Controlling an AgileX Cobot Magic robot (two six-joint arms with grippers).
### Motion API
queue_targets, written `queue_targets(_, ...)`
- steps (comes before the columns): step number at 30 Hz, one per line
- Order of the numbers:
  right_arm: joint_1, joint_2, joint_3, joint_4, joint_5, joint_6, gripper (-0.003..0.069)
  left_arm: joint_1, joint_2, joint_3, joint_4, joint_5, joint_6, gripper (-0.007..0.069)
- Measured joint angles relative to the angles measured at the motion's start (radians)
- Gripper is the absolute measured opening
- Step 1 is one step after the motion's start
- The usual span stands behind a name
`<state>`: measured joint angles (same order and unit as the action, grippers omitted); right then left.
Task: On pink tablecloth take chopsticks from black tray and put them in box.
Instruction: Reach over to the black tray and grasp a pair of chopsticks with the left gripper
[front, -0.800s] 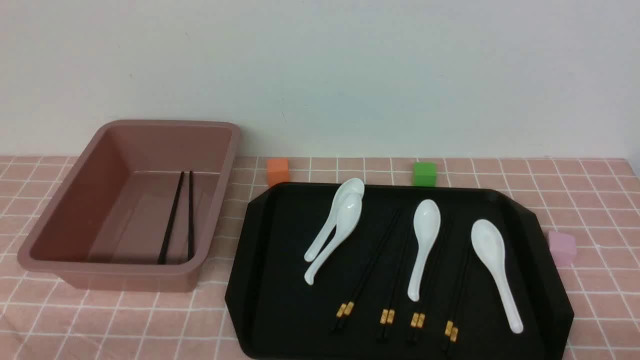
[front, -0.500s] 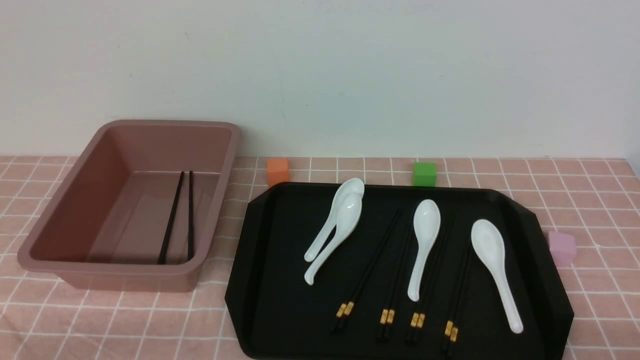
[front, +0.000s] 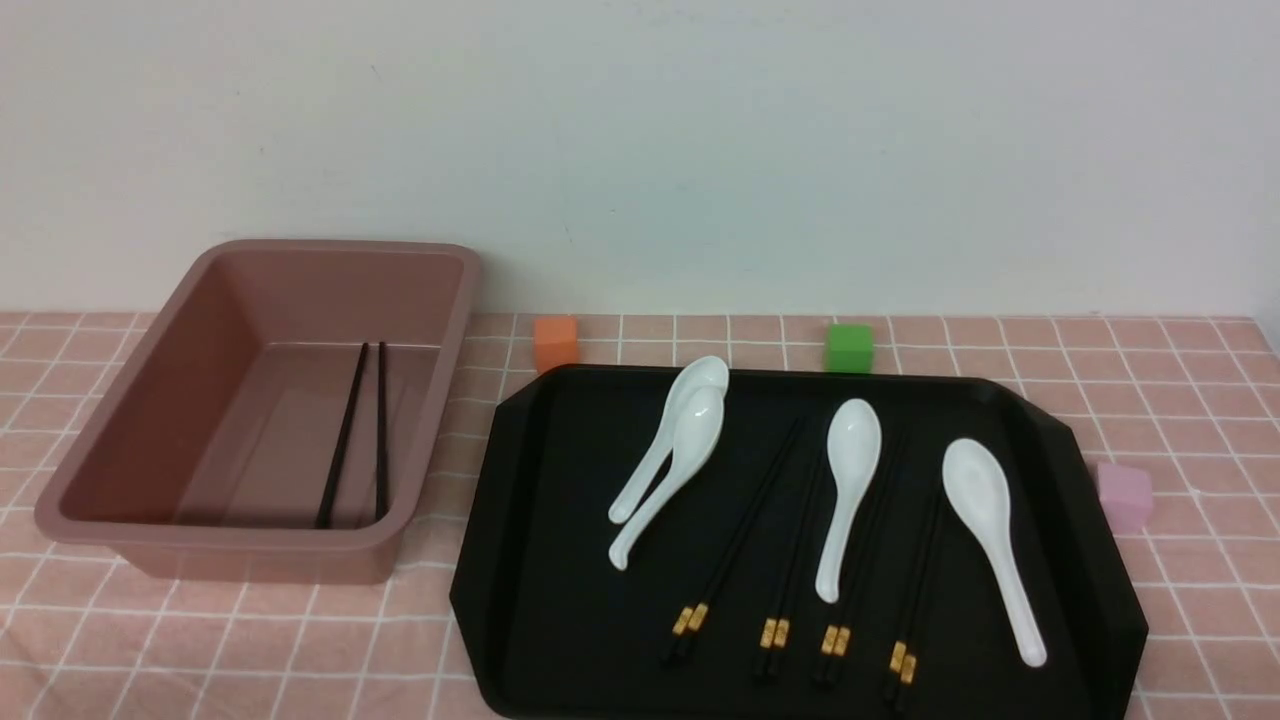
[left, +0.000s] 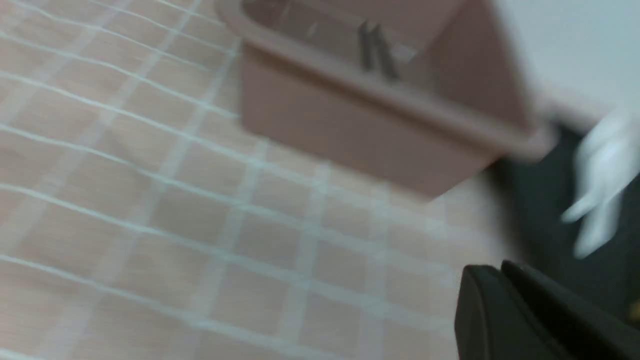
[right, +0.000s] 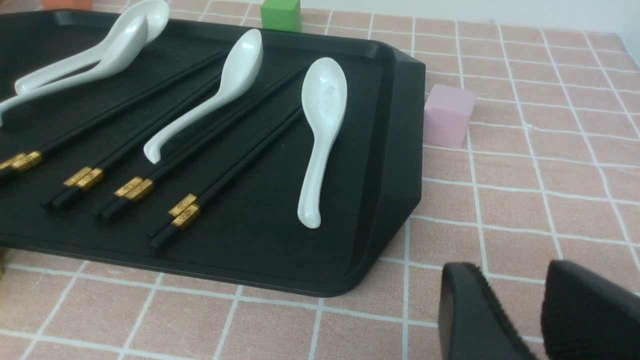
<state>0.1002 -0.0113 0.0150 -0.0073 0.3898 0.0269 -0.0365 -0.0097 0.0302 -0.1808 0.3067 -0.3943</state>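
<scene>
Right jaws are held open and empty, with bare cloth showing in the gap between them. The left jaws appear pressed together with nothing between them, though that wrist view is smeared. Neither arm is seen in the front view.

Across the last second nothing on the bench is found to have shifted. The pink tablecloth (front: 250, 640) lies flat, the black tray (front: 540, 560) sits just beside the box (front: 250, 555) on its right, and every item is placed as before. The only change is judged to be in the left arm. Its blurred wrist view, with the box's near corner and the tray's edge in sight, suggests that it is being swung.

One pair of chopsticks (front: 381, 440) is laid on the box floor. Four more pairs (front: 690, 618) are left on the tray, gold bands toward the robot, with four white spoons (front: 848, 500) lying among them. An orange cube (front: 556, 343), a green cube (front: 848, 347) and a pink cube (front: 1124, 496) are set on the cloth around the tray.

The task is therefore judged to be at an early stage. One pair has been delivered, four remain, and the next pick is not yet begun.
</scene>
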Motion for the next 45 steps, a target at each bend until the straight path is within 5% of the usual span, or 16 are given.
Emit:
queue_targets(6,0.000,0.000,0.000,0.000,0.000,0.000,0.0240,0.000,0.000,0.000,-0.356,-0.143,-0.204,0.0045)
queue_targets(13,0.000,0.000,0.000,0.000,0.000,0.000,0.0240,0.000,0.000,-0.020,-0.429,-0.169,-0.202,0.0050)
queue_targets(19,0.000,0.000,0.000,0.000,0.000,0.000,0.0240,0.000,0.121,-0.312,-0.375,0.143,-0.001,0.0052)
queue_targets(24,0.000,0.000,0.000,0.000,0.000,0.000,0.0240,0.000,0.515,-0.606,-0.312,0.548,0.275,0.0054)
queue_targets(31,0.000,0.000,0.000,0.000,0.000,0.000,0.0240,-0.040,0.882,-0.744,-0.316,0.580,0.438,0.0026)
queue_targets(37,0.000,0.000,0.000,0.000,0.000,0.000,0.0240,-0.276,1.180,-0.938,-0.248,0.538,0.411,-0.0013)
queue_targets(45,0.000,0.000,0.000,0.000,0.000,0.000,0.0240,-0.665,1.557,-1.216,0.080,0.592,0.221,-0.0013)
